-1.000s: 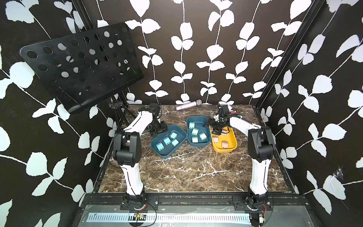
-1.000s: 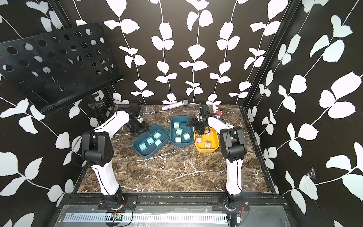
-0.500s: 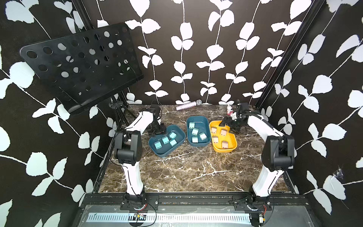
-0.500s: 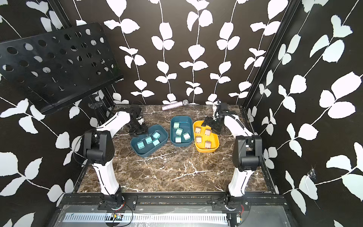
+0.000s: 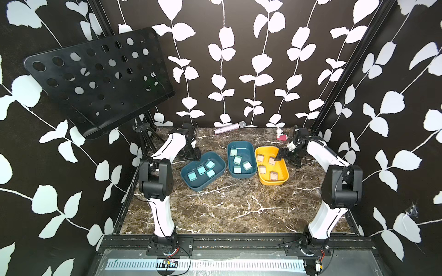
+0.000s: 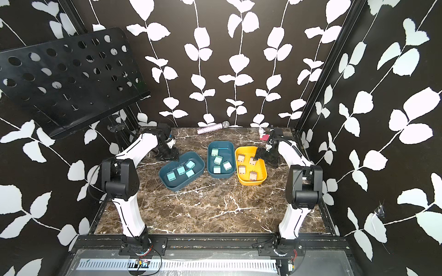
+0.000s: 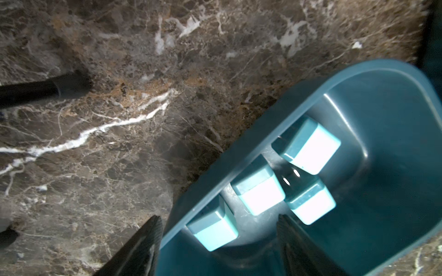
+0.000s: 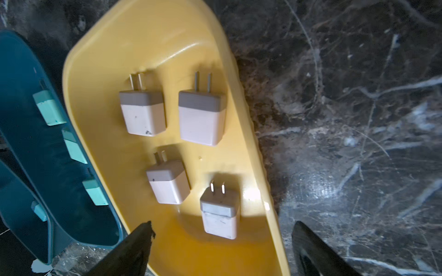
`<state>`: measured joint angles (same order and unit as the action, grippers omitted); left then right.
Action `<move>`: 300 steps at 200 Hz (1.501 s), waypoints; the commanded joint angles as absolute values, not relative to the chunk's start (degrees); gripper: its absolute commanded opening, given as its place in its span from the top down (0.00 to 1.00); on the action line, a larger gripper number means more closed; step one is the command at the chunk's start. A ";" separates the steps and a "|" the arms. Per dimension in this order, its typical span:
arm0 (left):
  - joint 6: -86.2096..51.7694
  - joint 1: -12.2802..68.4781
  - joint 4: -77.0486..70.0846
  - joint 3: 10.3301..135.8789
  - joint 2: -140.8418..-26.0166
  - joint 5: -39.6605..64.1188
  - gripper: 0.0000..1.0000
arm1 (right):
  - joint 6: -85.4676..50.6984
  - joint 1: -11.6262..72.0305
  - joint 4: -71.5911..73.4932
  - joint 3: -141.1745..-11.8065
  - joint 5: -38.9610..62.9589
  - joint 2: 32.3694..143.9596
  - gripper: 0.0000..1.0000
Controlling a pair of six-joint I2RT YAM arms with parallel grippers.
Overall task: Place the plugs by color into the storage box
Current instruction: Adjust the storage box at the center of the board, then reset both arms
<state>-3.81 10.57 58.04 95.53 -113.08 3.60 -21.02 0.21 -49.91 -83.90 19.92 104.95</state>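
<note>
Three storage boxes stand in a row in both top views. The left teal box [image 5: 200,189] holds several light blue plugs [image 5: 202,170]. Several mint green plugs [image 5: 237,159] lie in the middle teal box [image 5: 244,148]. The yellow box [image 5: 281,180] holds several pinkish beige plugs [image 5: 271,160]. My left gripper [image 5: 191,155] is open and empty at the left box's far corner. In the left wrist view it [image 7: 218,217] straddles the box's wall [image 7: 382,143]. My right gripper [image 5: 287,160] is open and empty beside the yellow box's right rim, above a beige plug [image 8: 220,215].
A microphone [image 5: 229,127] and a small red-and-white figure [image 5: 281,135] lie by the back wall. A black perforated music stand [image 5: 95,83] overhangs the left side, and its tripod legs [image 5: 146,141] stand behind the left arm.
My right arm has swung out to the right, and its gripper has drawn back from over the boxes to the yellow box's right rim. The left gripper has hardly moved.
</note>
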 commanded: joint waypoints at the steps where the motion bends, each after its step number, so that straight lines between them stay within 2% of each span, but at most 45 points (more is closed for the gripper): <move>1: -2.56 10.48 57.51 93.51 -114.34 4.33 0.23 | -18.46 -0.08 -52.11 -83.15 18.11 104.33 0.11; 39: -9.14 10.46 57.02 88.99 -112.43 7.82 0.23 | -17.85 -0.31 -50.66 -80.77 19.02 105.59 0.11; 116: -31.61 11.44 46.50 70.44 -101.46 20.12 0.23 | -22.34 1.42 -44.41 -73.79 23.42 104.25 0.11; 193: -37.40 16.49 45.89 69.17 -99.68 22.08 0.23 | -24.25 5.43 -42.13 -71.98 24.12 103.54 0.11; 217: -34.98 16.49 49.94 70.86 -99.22 17.99 0.23 | -23.47 5.39 -43.04 -71.74 22.65 102.79 0.10; 230: -32.16 16.22 53.19 73.08 -99.31 14.62 0.23 | -22.40 5.27 -44.21 -72.19 20.16 101.87 0.01; 274: -24.63 13.91 58.77 79.90 -98.55 6.18 0.21 | -22.03 -0.56 -45.56 -72.76 11.91 96.01 0.01; 300: -25.60 11.86 55.53 79.32 -91.06 -10.86 0.18 | -22.06 -3.89 -38.79 -67.92 5.07 87.23 0.01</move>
<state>-27.42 13.85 55.02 79.09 -99.81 4.45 -22.65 -1.37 -43.13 -71.70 13.56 95.22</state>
